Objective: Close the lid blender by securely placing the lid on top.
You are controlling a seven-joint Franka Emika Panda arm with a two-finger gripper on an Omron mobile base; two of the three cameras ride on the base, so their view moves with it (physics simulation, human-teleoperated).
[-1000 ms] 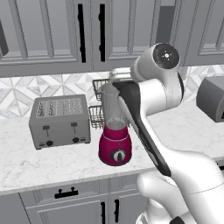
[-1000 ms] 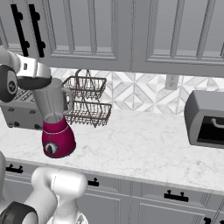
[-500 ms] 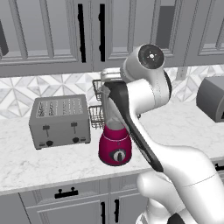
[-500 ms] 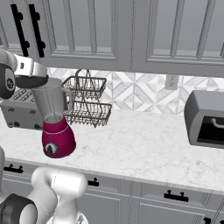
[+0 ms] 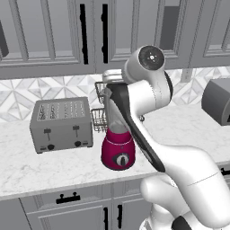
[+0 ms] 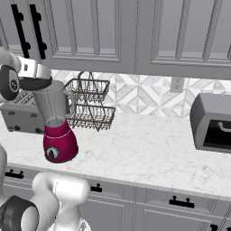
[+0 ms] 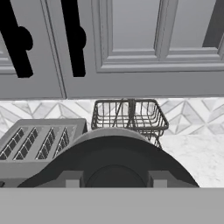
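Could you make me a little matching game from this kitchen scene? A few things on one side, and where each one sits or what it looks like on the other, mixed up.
Things:
1. lid
2. blender
3. toaster
4. wire basket rack

Descriptions:
A. grey box with slots in its top, on the counter left of the blender
B. black disc held at the mouth of the jar
C. two-tier metal mesh, against the patterned wall behind the blender
D. magenta-red base with a round dial, under a translucent jar

Pairs: 1-B, 2-D, 3-A, 4-C
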